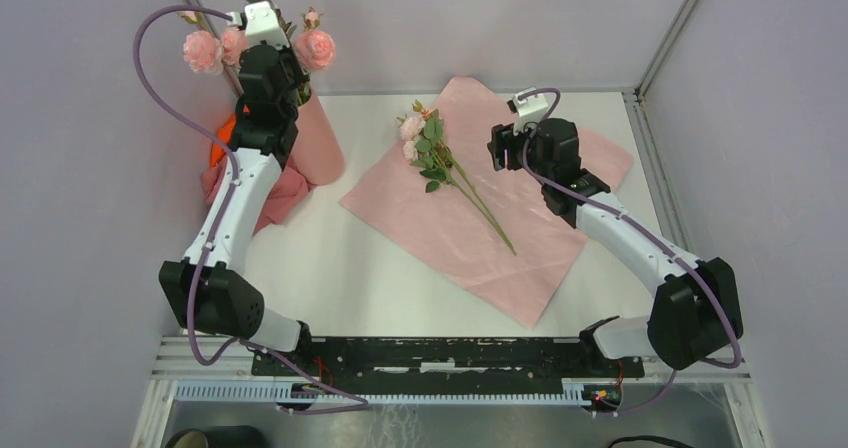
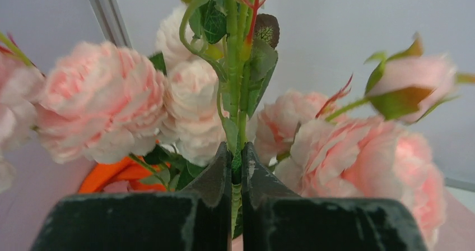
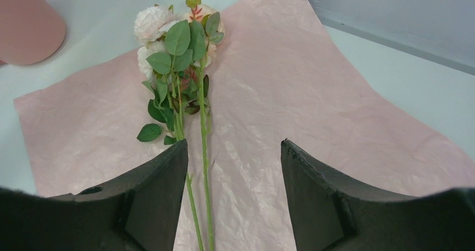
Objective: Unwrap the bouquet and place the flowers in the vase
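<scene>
My right fingers (image 3: 162, 189) hang spread over the pink sheet (image 3: 325, 100), pinching nothing. The loose stems (image 3: 203, 144) lie flat on the sheet just below and ahead. Their cut ends are nearest me and they run straight away through the gap, closer to one finger than the other, with the blooms at the far end. That long axis crosses the closing line, so I judge a small sideways shift and a drop would catch them. This arm is much the nearer. Beyond, at the desk's far left, my left fingers (image 2: 218, 178) are pressed on a green stem above the vase (image 1: 322, 143), among the roses (image 2: 101, 111) there
</scene>
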`<state>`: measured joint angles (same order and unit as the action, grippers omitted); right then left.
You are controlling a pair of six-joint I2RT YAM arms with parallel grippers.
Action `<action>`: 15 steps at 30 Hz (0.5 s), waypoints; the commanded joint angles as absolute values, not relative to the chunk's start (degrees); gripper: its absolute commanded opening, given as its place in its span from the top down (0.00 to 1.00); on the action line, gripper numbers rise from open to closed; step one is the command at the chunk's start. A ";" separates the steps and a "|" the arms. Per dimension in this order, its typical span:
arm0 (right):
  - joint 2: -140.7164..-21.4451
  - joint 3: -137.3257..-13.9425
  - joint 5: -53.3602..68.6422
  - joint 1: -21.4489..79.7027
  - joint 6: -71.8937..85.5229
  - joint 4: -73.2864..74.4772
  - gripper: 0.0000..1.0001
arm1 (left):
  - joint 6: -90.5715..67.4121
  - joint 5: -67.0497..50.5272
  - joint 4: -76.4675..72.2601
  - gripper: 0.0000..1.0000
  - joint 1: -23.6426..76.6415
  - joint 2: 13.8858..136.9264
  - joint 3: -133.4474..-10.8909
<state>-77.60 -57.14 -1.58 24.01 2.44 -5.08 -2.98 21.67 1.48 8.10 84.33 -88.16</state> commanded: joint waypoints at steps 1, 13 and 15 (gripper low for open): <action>-78.24 -58.92 -1.60 24.13 1.92 -5.60 0.32 | -6.95 20.07 -3.56 0.98 7.85 83.06 -84.02; -79.37 -59.30 -0.91 24.06 2.11 -5.54 0.33 | -8.68 19.56 -3.66 0.84 7.84 81.92 -79.95; -79.44 -59.24 -0.86 24.08 2.16 -5.53 0.32 | -9.10 19.12 -3.49 0.64 7.87 81.27 -80.06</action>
